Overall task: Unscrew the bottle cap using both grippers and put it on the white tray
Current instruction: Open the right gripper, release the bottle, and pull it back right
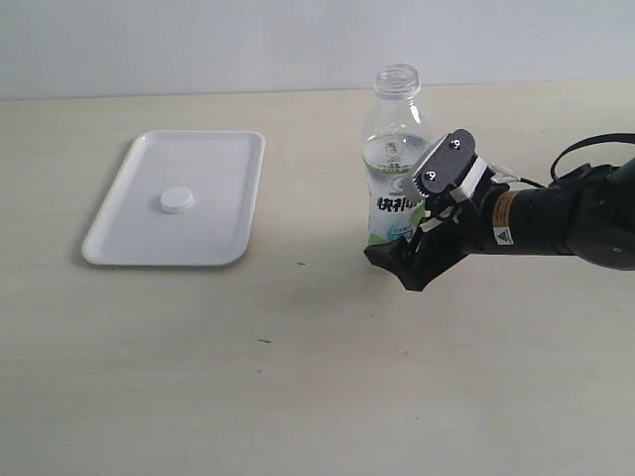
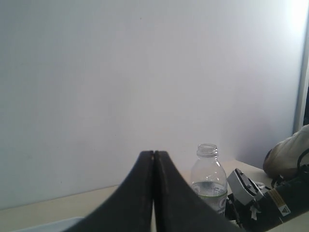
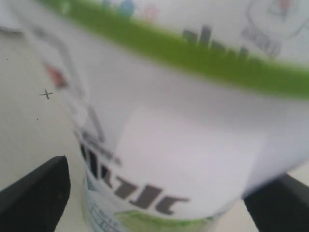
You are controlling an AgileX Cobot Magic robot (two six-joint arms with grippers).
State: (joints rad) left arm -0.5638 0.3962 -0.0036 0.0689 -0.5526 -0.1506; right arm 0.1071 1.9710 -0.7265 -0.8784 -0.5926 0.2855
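On the desk (image 1: 298, 357), the exterior view shows one white tray (image 1: 119, 213) with one bottle cap (image 1: 177, 200) lying on it. To its right, one uncapped bottle (image 1: 395, 139) stands upright, and the right claw (image 1: 402, 263) straddles its lower part. The left wrist view shows the left claw (image 2: 153, 157) pressed together. The right wrist view shows two fingers (image 3: 36, 193) spread apart on either side of the label (image 3: 193, 159), one visibly clear of it.

exterior: high, angled down across the bench (image 1: 298, 377) toward the wall (image 1: 298, 40), mid-range | left wrist: lifted, level, far off, sighting over its claw (image 2: 153, 193) | right wrist: very near the bottle (image 3: 183, 145), blurred | shared: bottle, all three views
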